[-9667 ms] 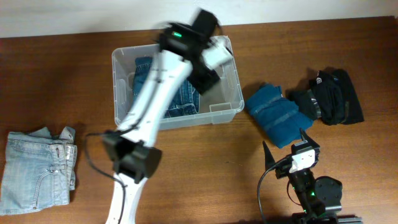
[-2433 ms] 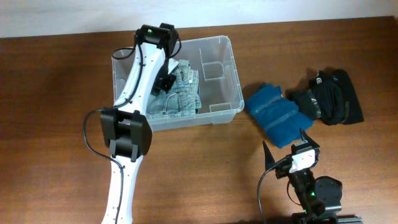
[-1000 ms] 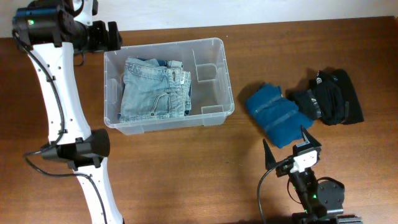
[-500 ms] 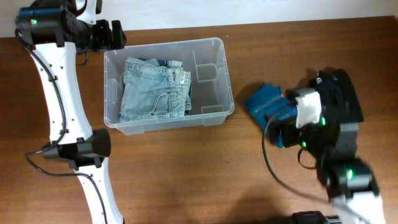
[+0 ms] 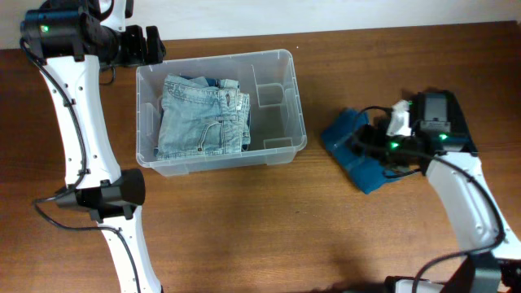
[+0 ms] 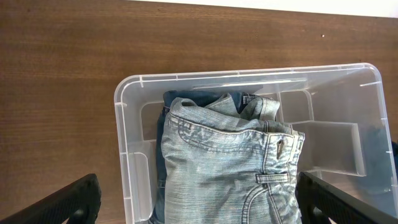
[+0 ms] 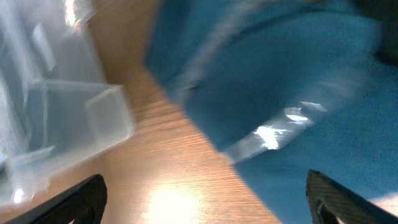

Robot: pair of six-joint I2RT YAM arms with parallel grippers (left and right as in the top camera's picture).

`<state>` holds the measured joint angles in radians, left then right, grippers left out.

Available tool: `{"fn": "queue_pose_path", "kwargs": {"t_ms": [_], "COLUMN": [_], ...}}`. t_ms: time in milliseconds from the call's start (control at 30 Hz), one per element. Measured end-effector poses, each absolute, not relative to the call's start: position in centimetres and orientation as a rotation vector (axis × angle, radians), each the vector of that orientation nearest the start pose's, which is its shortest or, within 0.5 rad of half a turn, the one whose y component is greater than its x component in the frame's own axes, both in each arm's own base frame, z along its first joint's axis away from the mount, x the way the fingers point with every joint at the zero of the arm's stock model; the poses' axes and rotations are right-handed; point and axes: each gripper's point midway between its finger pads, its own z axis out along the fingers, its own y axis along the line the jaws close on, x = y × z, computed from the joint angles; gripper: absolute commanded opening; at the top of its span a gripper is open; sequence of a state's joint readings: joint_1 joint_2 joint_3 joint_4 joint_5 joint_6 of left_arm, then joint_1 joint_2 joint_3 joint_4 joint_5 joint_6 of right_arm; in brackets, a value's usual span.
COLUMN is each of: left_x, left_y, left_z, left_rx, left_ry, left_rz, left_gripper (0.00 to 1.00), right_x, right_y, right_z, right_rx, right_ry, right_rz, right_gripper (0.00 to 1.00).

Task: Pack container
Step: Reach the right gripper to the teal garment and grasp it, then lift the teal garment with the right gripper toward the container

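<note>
Well, my left gripper (image 5: 153, 45) hangs off the far left corner of the container (image 5: 299, 98), above the table and outside the rim. Its jaws stand wide apart and hold nothing; in the left wrist view the two dark fingers (image 6: 62, 202) show at the bottom corners, with the container between and ahead of them.

The container is a clear plastic bin and it lies in the middle of the table, well apart from my right gripper (image 5: 368, 145). Inside it, on the left part, folded light denim jeans (image 5: 199, 118) lie on top of a darker denim piece (image 6: 171, 102). The right part shows only moulded ribs.

My right gripper is over a folded blue cloth (image 5: 354, 130), which lies on the table to the right of the container. The right wrist view is blurred, but the jaws are apart, one finger (image 7: 68, 202) at each bottom corner, and they grip nothing.

The wooden table (image 5: 260, 228) is brown with a fine grain. Behind its far edge there is a white wall (image 5: 342, 12).
</note>
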<state>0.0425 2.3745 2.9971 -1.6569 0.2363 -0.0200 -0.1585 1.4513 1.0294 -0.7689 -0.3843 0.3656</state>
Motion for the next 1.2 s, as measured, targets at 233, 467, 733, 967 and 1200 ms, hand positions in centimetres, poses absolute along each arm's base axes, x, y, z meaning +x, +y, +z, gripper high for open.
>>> {"fn": "queue_pose_path", "kwargs": {"t_ms": [233,467,733,967,1200], "left_x": [49.9,49.9,49.9,49.9,49.9], "left_y": [-1.9,-1.9,-1.9,-1.9,-1.9], "left_z": [28.1,28.1,28.1,28.1,28.1], "left_rx": [0.004,0.004,0.004,0.004,0.004], "left_ry": [2.589,2.589,2.589,2.588,2.588], "left_rz": [-0.299,-0.299,-0.298,-0.298,-0.298], "left_gripper": [0.99,0.99,0.99,0.99,0.99], "right_x": [30.9,30.2,29.3,31.2,31.4], "right_y": [-3.7,-4.8,-5.0,-4.9,-4.3], "right_z": [10.5,9.1,5.4,3.4,3.7], "right_rx": [1.068,1.139,1.160,1.056,1.025], "right_ry": [2.623,2.618,2.602,2.450,2.423], "right_rz": [0.555,0.478,0.439,0.500,0.545], "right_gripper": [0.76,0.73,0.67,0.17,0.04]}}
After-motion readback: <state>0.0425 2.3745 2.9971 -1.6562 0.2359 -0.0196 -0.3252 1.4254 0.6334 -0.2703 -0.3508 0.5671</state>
